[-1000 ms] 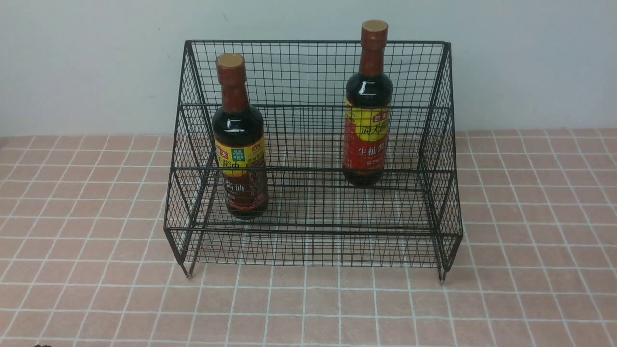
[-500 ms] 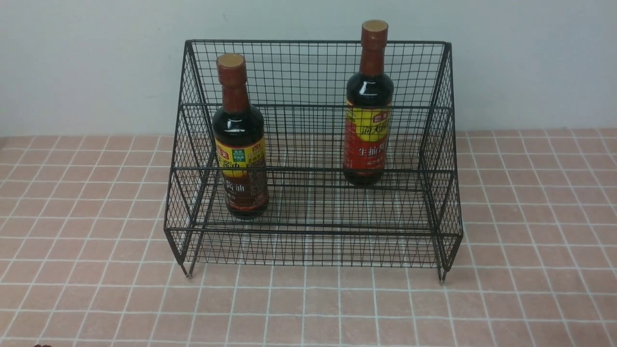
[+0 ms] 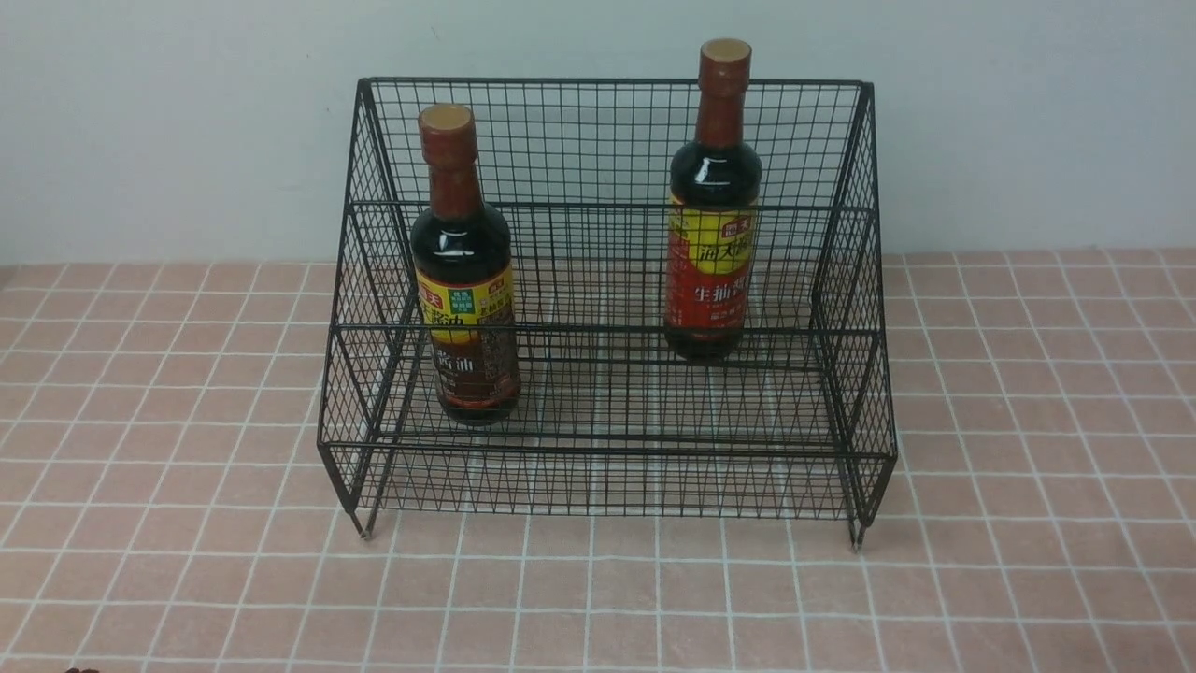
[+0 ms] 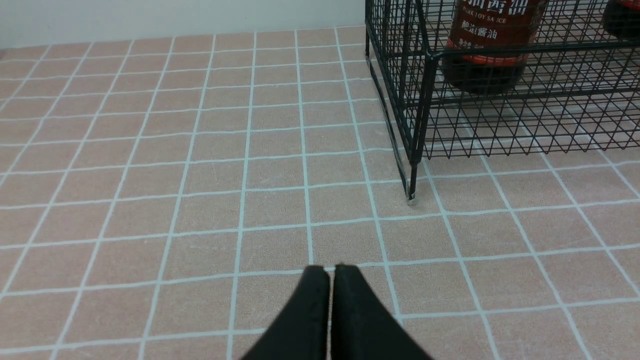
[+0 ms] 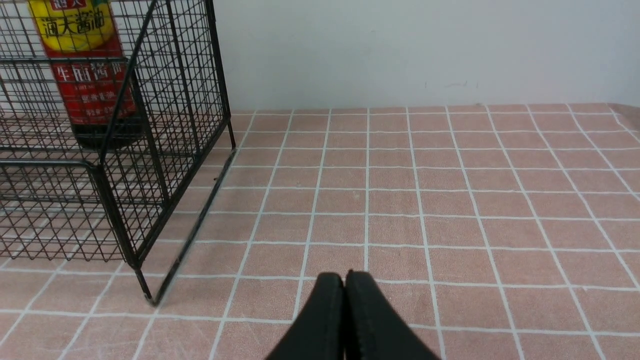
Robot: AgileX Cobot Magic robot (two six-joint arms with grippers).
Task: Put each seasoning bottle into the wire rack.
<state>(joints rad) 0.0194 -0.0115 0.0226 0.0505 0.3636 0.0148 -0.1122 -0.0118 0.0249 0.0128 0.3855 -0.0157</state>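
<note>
- The front view is evenly and softly lit, moderately bright, with slightly muted colours.
- Small white highlights sit on the dark shoulders of both soy-sauce bottles (image 3: 461, 308) (image 3: 713, 252), the sharpest glare there; the light source itself is out of frame.
- Behind the wire rack (image 3: 607, 454), the pale wall (image 3: 187, 131) looks smooth and bluish grey.
- In front of the rack, the tiled surface (image 3: 598, 598) shows only faint shading and no hard shadows.
- Fine label print on the bottles in the rack is too soft to read in the front view.
- Both wrist views blur the dark fingertips (image 4: 305, 320) (image 5: 320, 320) close to the lens, while grout lines nearer the rack look crisper.
</note>
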